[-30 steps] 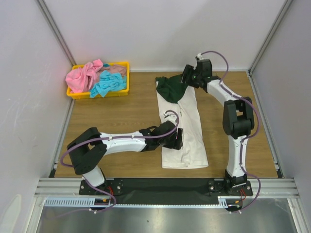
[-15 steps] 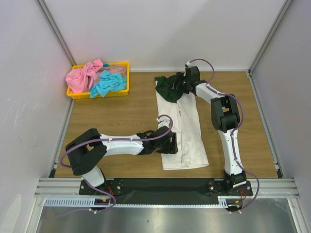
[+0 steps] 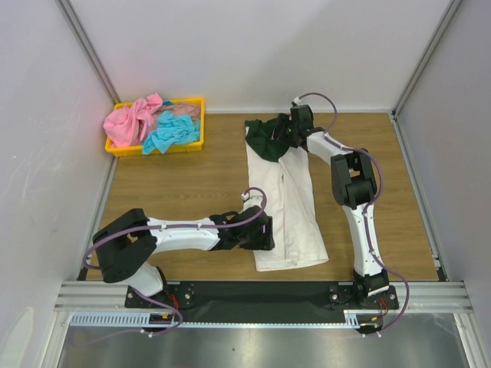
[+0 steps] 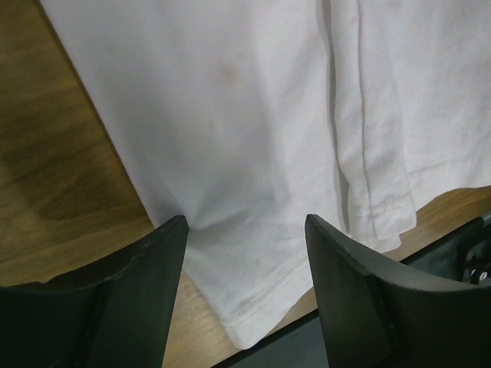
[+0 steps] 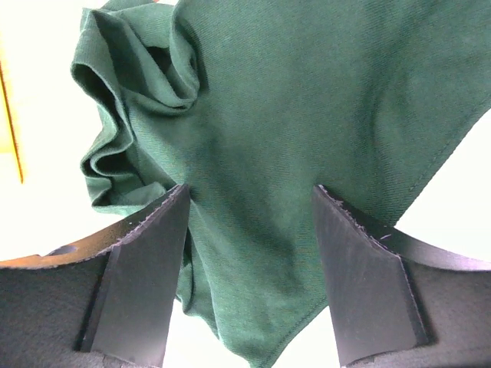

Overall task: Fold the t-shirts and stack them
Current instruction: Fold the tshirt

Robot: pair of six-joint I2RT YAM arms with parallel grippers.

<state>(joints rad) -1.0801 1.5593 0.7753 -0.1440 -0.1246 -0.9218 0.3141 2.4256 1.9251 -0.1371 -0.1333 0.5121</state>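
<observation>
The left pincer (image 4: 245, 226), wide apart, sits at 7 o'clock on the white t-shirt (image 3: 295, 203). The right pincer (image 5: 249, 192), apart too, is over its green sleeve (image 5: 307, 100) at 12.

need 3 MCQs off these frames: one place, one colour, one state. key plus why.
1. Where is the tray?
A. far-left corner of the table
B. near-right corner
C. between the arm bases

2. What colour is the cloth under the right pincer?
A. pink
B. dark green
C. turquoise

3. How does the left pincer stand?
A. open over the white shirt
B. shut on a pink rag
C. open over bare wood only

Key:
1 A: the top view shows it against the far-left corner.
2 B: green fabric fills the right wrist view.
3 A: its fingers stand apart with white fabric lying between them.
</observation>
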